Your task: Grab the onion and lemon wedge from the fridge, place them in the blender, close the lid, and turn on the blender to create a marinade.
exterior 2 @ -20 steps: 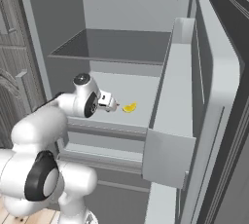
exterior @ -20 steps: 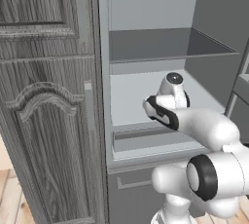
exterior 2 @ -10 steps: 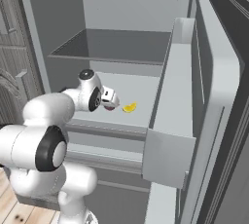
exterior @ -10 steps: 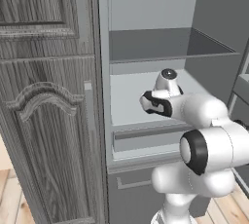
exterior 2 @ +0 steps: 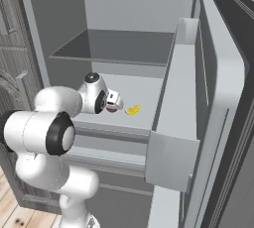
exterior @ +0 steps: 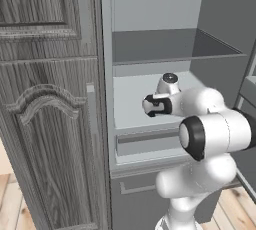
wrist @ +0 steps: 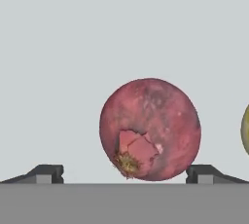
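The fridge stands open, its door swung toward the right edge of the right base view, with a dark wood-grain cabinet filling the left half of the left base view. The white arm reaches onto the pale lower shelf, just left of centre in the right base view.

In the hand view the gripper has its jaws spread wide, one dark fingertip at the lower left and the other at the lower right, holding nothing. The onion sits just right of centre and low in that frame, between the two tips and nearer the right one; whether it touches that tip cannot be told. It is a round reddish-maroon ball with no clear long axis; its torn skin patch and brownish root tuft face the camera, toward the lower left of the ball.

At the right edge of the hand view a sliver of the lemon wedge shows, beside the onion and apart from it. In the right base view the lemon wedge lies on the shelf just right of the hand, a small curved yellow piece with its long axis running roughly left to right and tilting up at the right.
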